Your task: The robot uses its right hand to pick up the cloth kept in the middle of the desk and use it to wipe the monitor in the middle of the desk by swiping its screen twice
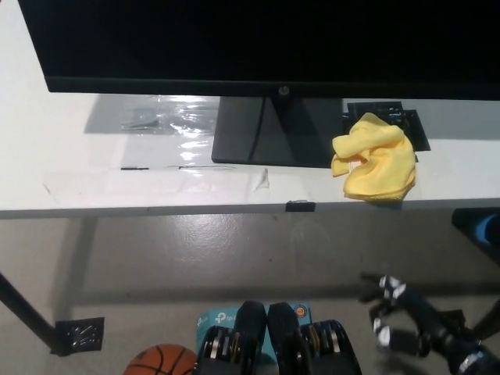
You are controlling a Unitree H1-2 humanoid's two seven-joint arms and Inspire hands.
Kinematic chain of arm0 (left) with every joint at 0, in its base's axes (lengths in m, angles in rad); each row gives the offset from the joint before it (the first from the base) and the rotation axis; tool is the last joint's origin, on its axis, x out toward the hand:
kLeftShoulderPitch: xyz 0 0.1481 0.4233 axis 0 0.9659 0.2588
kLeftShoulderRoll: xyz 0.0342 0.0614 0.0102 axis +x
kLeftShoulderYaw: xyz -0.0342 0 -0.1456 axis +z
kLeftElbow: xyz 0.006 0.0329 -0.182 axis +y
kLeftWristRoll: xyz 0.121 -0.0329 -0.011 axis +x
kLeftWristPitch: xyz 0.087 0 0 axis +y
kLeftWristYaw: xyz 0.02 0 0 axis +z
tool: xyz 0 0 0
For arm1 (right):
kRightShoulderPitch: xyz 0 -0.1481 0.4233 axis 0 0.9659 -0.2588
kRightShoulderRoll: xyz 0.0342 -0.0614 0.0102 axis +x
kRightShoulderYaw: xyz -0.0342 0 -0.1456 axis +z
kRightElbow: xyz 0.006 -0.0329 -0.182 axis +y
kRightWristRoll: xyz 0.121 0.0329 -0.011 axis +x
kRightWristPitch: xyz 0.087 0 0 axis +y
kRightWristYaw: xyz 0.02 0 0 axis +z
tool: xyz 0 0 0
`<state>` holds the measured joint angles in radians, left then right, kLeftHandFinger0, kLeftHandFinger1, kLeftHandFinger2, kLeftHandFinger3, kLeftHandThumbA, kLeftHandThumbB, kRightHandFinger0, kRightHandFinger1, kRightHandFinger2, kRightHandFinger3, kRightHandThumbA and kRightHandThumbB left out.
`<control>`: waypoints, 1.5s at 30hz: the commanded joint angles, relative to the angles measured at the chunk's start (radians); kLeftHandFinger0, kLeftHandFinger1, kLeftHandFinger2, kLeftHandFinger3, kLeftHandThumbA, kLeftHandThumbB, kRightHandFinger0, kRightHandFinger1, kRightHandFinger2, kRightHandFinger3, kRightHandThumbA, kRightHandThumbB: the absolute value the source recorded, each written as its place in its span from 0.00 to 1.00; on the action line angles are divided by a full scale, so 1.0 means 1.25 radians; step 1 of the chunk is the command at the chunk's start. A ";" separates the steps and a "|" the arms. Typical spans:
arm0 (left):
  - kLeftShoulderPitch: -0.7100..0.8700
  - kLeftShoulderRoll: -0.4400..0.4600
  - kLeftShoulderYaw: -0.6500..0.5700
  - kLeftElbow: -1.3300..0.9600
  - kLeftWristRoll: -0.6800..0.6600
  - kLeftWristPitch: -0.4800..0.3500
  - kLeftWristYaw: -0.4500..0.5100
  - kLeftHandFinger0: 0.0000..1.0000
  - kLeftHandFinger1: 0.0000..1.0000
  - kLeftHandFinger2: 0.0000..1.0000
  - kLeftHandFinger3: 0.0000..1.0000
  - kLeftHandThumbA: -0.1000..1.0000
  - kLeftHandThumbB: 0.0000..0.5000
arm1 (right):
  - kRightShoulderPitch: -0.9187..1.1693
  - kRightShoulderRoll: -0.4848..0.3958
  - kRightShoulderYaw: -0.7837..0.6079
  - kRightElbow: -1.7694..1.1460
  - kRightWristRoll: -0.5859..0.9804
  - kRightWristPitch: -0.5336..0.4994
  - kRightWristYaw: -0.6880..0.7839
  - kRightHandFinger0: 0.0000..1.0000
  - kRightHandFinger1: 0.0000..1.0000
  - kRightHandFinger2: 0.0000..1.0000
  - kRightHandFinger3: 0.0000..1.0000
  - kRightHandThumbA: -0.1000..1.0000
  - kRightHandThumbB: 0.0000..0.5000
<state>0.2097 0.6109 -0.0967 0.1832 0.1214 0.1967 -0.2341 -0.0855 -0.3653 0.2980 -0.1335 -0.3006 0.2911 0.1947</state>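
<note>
One yellow cloth [374, 158], one monitor [266, 47], one right hand [400, 316] spread empty.

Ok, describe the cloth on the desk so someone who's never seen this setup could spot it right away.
Find the big black monitor on the white desk and follow its stand down to the base. Just right of that base, near the desk's front edge, lies a crumpled cloth. It is the only bright yellow thing on the desk.

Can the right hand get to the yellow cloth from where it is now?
Probably yes. The right hand is low, below the desk edge, fingers apart, and the yellow cloth lies uncovered near that edge, beside the monitor stand. Nothing sits between them.
</note>
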 commanded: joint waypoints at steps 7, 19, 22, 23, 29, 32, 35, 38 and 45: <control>0.007 0.011 0.006 -0.005 0.012 0.015 -0.016 0.78 0.76 0.90 1.00 0.66 0.18 | -0.172 -0.005 -0.045 -0.205 -0.049 0.014 0.024 0.45 0.55 0.77 1.00 0.38 0.19; 0.003 0.020 0.010 -0.023 0.018 0.028 -0.026 0.80 0.79 0.91 1.00 0.65 0.18 | -0.315 -0.035 -0.029 -0.138 -0.168 0.072 0.049 1.00 1.00 1.00 1.00 0.35 0.35; 0.003 0.020 0.012 -0.026 0.020 0.042 -0.030 0.82 0.81 0.93 1.00 0.63 0.17 | -0.338 -0.044 -0.019 -0.054 -0.174 0.050 0.047 1.00 1.00 1.00 1.00 0.35 0.38; 0.002 0.025 0.010 -0.034 0.024 0.049 -0.033 0.84 0.81 0.93 1.00 0.65 0.18 | -0.348 -0.042 -0.016 -0.019 -0.173 0.037 0.041 1.00 1.00 1.00 1.00 0.34 0.38; 0.008 0.027 0.011 -0.038 0.026 0.049 -0.033 0.82 0.80 0.92 1.00 0.65 0.16 | -0.339 -0.028 -0.002 0.129 -0.165 -0.017 0.015 1.00 1.00 1.00 1.00 0.37 0.37; 0.008 0.026 0.012 -0.034 0.023 0.048 -0.035 0.83 0.81 0.92 1.00 0.65 0.16 | -0.323 -0.014 -0.015 0.194 -0.136 -0.037 0.008 1.00 1.00 1.00 1.00 0.30 0.30; 0.005 0.026 0.010 -0.026 0.024 0.040 -0.034 0.82 0.80 0.91 1.00 0.64 0.16 | -0.323 -0.010 -0.020 0.236 -0.131 -0.051 0.004 1.00 1.00 1.00 1.00 0.28 0.29; 0.010 0.030 0.010 -0.046 0.021 0.060 -0.042 0.86 0.84 0.95 1.00 0.65 0.16 | -0.348 -0.012 -0.016 0.306 -0.139 -0.078 -0.002 1.00 1.00 1.00 1.00 0.28 0.29; 0.020 0.026 0.012 -0.023 0.021 0.042 -0.039 0.84 0.81 0.92 1.00 0.67 0.18 | -0.388 -0.010 -0.013 0.349 -0.165 -0.080 -0.021 1.00 1.00 1.00 1.00 0.39 0.35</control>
<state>0.2195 0.6156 -0.0943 0.1503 0.1420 0.2638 -0.2693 -0.5121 -0.3718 0.2912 0.2798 -0.4851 0.2151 0.2012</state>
